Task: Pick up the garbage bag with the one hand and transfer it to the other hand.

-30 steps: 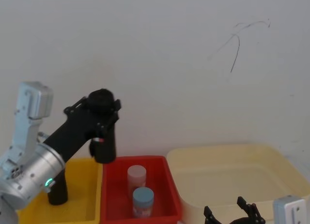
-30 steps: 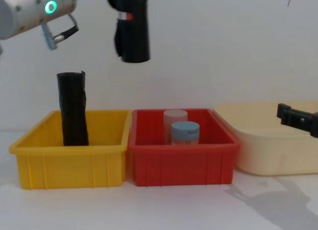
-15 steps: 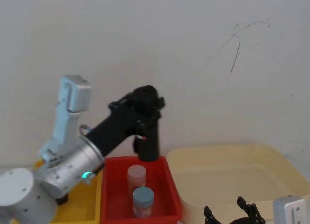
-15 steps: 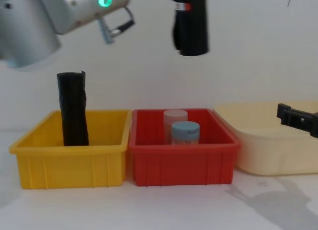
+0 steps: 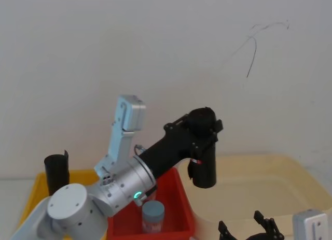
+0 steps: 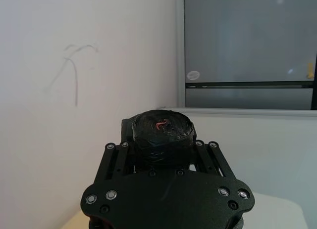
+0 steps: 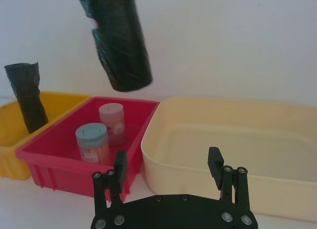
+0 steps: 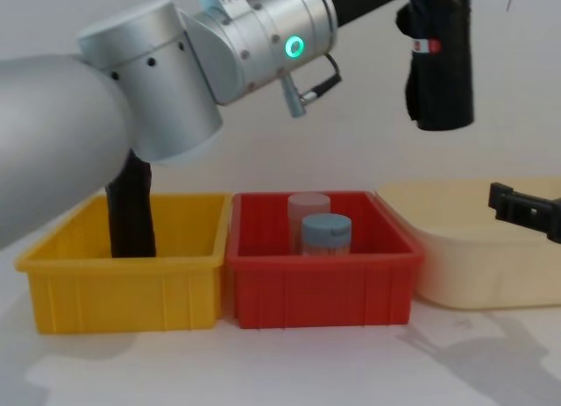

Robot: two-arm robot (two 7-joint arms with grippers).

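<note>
The garbage bag (image 5: 203, 168), a glossy black roll with a small red-and-white label, hangs upright in the air above where the red bin meets the cream tub. My left gripper (image 5: 201, 130) is shut on its upper end, on a silver arm with a green ring. The roll's top (image 6: 161, 130) sits between the fingers in the left wrist view. It also shows in the chest view (image 8: 443, 73) and the right wrist view (image 7: 121, 41). My right gripper (image 7: 167, 163) is open and empty, low over the near side of the tub, well below and in front of the bag.
A yellow bin (image 8: 123, 292) on the left holds a crinkled black roll (image 7: 27, 95) standing upright. The red bin (image 8: 320, 292) in the middle holds a pale jar (image 7: 112, 121) and a blue-lidded jar (image 7: 92, 141). The cream tub (image 8: 473, 266) is on the right.
My left arm has swung to the right with the garbage bag, from above the yellow and red bins to above the red bin's right edge. The right gripper has not moved.
</note>
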